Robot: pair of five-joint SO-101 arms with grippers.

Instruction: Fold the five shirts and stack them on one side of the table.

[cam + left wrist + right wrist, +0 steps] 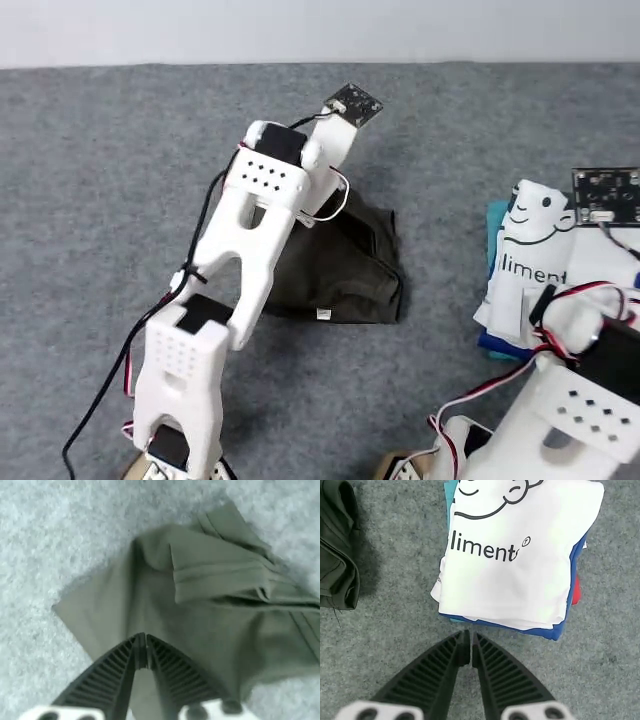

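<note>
A dark olive shirt (352,265), partly folded, lies in the middle of the grey table. My left gripper (141,644) is shut, and its tips meet just above the olive shirt (210,605); I cannot tell whether they pinch the cloth. At the right side sits a stack of folded shirts (535,250) with a white printed shirt (520,555) on top and blue (555,632), red and teal edges showing below it. My right gripper (470,639) is shut with nothing in it, over the bare table close to the stack's near edge.
The grey felt-like table (120,180) spreads wide to the left of the olive shirt. A strip of bare table (445,230) separates the shirt from the stack. The right arm's body (580,400) covers the near right corner.
</note>
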